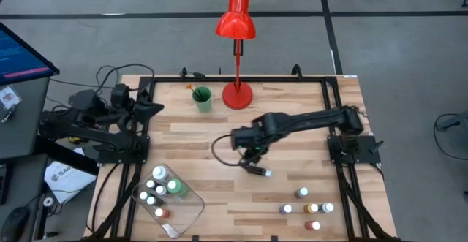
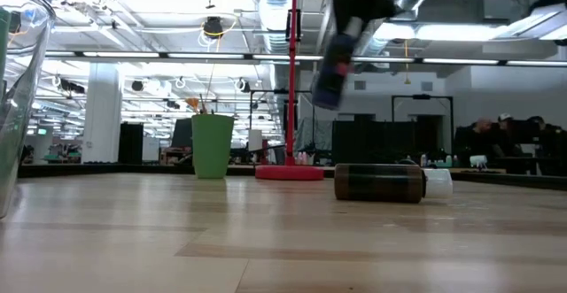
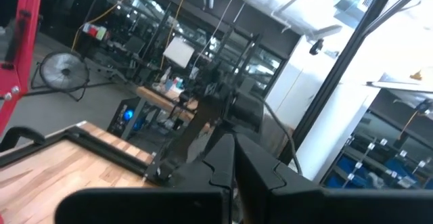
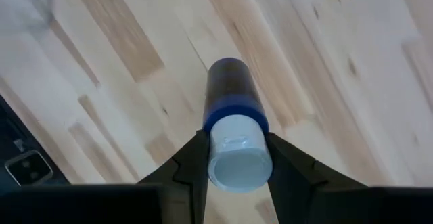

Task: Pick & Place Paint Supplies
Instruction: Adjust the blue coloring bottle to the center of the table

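High view: the right gripper (image 1: pixel 246 151) at frame centre is clamped on a dark blue paint bottle (image 4: pixel 230 109) by its white cap, held above the bare table (image 1: pixel 292 118), with one dark bottle (image 1: pixel 257 171) lying just below it. Five more bottles (image 1: pixel 301 193) stand at lower right, and about six sit in the clear tray (image 1: pixel 183 216) at lower left. A green cup (image 1: pixel 202 99) and red lamp (image 1: pixel 236 23) stand at upper centre, while the left gripper (image 1: pixel 153 109), closed and empty, is parked at the table's left edge.
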You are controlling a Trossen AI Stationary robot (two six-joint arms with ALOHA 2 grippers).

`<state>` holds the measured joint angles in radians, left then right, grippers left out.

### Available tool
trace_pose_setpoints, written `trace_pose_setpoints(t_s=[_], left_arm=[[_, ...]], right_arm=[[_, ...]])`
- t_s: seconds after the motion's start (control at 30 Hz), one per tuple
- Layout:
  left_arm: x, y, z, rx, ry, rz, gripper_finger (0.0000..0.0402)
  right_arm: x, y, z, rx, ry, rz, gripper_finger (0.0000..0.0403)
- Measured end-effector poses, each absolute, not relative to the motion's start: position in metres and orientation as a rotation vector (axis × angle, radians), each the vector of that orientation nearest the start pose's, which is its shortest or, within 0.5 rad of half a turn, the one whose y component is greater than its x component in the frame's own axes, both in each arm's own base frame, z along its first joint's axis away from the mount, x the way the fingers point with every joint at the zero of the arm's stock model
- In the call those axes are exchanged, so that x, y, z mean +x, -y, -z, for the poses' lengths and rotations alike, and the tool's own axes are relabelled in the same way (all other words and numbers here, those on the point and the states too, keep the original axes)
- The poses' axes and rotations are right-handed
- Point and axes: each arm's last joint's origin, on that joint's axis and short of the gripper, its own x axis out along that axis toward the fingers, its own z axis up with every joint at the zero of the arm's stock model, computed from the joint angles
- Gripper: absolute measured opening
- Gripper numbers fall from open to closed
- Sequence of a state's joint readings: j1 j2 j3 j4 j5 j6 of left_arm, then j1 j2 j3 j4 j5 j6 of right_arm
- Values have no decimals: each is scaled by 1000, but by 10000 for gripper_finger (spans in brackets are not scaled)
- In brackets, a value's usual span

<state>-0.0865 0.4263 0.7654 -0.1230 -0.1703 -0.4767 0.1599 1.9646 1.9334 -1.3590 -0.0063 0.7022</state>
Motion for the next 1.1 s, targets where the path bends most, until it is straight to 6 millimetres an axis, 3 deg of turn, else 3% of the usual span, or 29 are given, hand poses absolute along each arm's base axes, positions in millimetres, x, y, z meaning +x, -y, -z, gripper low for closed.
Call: trace_pose_setpoints(t_s=[0.23,0.43,0.83,0.97,1.1], left_arm=[[67,1,-375,-509,294,-15,2],[61,0,-376,-512,318,-9,2],[70,1,-374,-523,276,-18,2],[75,1,-373,-549,262,-40,2],[80,1,-372,-565,247,-44,2]], right_arm=[[426,-70,-301,441,-1315,286,110],[452,-82,-295,464,-1242,240,110],[461,-105,-256,425,-1339,248,110],[463,-105,-236,392,-1415,275,110],[461,-104,-232,358,-1449,288,110]])
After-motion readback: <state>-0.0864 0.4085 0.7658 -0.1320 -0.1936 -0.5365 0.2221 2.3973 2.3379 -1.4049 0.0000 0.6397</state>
